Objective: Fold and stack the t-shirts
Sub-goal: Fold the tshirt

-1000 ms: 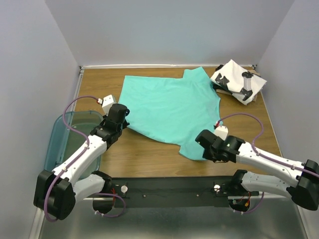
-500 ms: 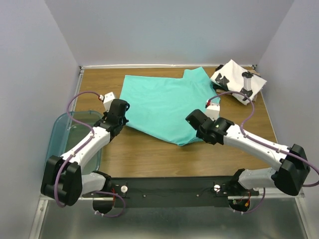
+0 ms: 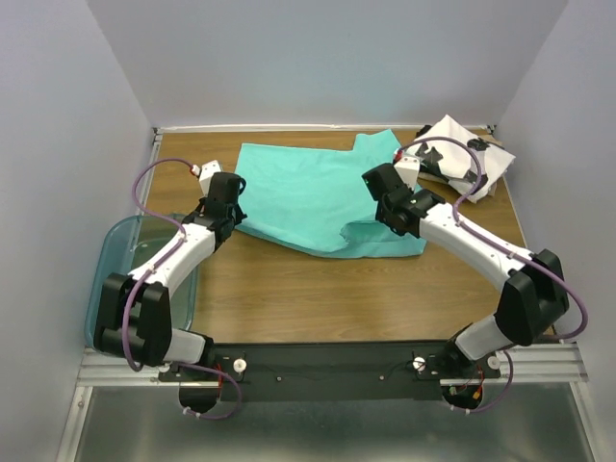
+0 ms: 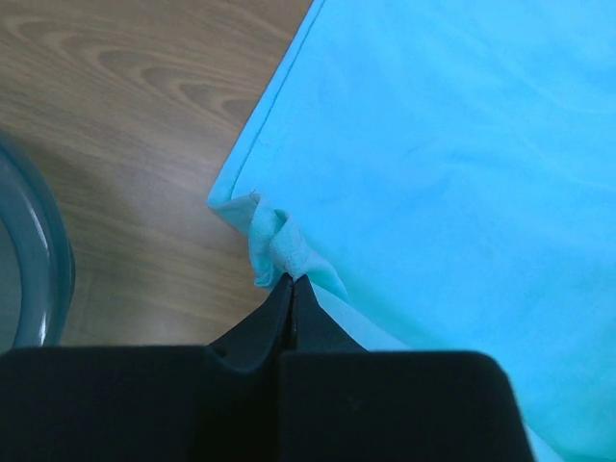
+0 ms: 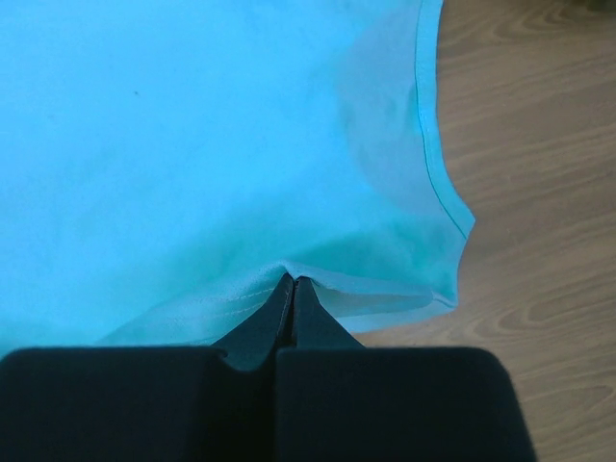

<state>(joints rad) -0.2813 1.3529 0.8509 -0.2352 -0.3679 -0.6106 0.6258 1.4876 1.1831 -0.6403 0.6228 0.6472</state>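
Left of the teal t-shirt [image 3: 298, 188], at the desk's [image 3: 289, 289] edge, sits a translucent teal bin [image 3: 111, 279]. The left pincer [image 4: 292, 281] is pressed together on a bunched bit of the shirt's left edge. The shirt lies spread mid-desk, its near right part doubled over itself. The right pincer [image 5: 293, 282] pinches the hem of that doubled part. Right of the teal shirt lies the folded white t-shirt [image 3: 460, 154] with black blotches.

spread tee [image 3: 303, 192] ctr of table [image 3: 289, 298] | folded tee [image 3: 448, 135] far-R corner | bin [image 3: 104, 284] near-L edge
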